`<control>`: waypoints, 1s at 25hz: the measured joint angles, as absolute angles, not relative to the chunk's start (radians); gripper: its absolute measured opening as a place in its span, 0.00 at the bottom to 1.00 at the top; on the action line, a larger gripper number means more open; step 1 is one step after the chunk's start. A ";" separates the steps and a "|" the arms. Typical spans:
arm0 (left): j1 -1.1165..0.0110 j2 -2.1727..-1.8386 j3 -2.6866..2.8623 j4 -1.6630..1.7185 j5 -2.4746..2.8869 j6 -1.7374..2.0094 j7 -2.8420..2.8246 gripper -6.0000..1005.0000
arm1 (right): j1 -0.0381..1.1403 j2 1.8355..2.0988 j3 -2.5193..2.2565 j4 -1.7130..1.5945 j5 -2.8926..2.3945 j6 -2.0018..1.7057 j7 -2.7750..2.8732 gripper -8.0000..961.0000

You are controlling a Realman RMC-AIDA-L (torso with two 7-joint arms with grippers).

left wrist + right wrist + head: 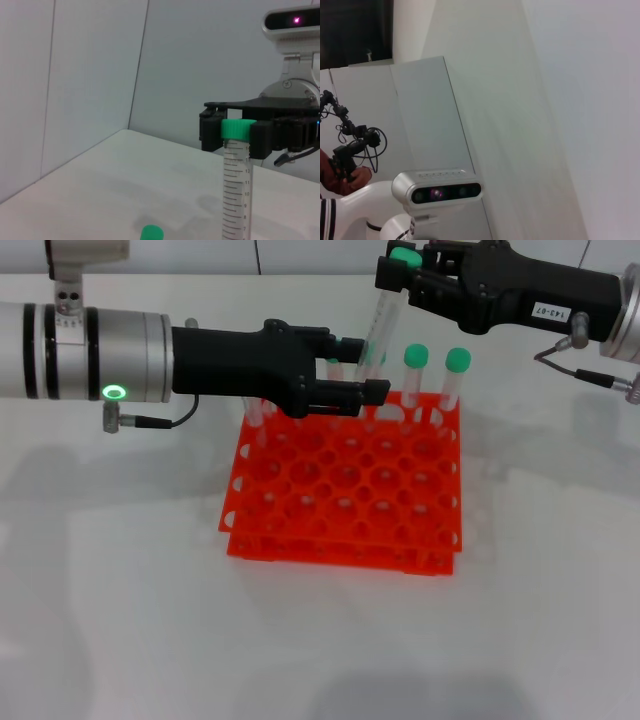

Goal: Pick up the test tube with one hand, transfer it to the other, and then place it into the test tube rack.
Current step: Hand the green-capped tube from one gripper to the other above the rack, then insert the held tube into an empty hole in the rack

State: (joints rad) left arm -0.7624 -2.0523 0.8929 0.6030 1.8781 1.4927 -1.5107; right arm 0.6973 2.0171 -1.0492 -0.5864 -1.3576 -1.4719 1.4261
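Observation:
The test tube hangs tilted above the back of the orange-red rack. My right gripper, with the white number label, is shut on it at its green cap. My left gripper, on the green-ringed wrist, is open, and the tube's lower end lies between its fingertips. In the left wrist view the tube stands upright with the right gripper clamped around its cap. The right wrist view shows neither tube nor rack.
Other green-capped tubes stand in the rack's back row, some hidden behind my left gripper. One more green cap shows low in the left wrist view. White table surrounds the rack.

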 joint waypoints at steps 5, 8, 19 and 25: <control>-0.746 -2.049 0.901 0.659 1.913 1.496 -1.609 0.65 | 0.693 2.017 -1.049 -0.589 -1.359 -1.467 1.425 0.27; -0.708 -2.055 0.902 0.739 1.940 1.504 -1.684 0.80 | 0.692 2.016 -1.049 -0.590 -1.362 -1.465 1.421 0.27; -0.616 -2.029 0.901 0.962 1.999 1.649 -1.928 0.89 | 0.666 2.014 -1.056 -0.595 -1.369 -1.464 1.394 0.27; -0.577 -2.026 0.901 1.065 2.157 1.714 -2.043 0.89 | 0.653 2.019 -1.076 -0.587 -1.369 -1.450 1.357 0.27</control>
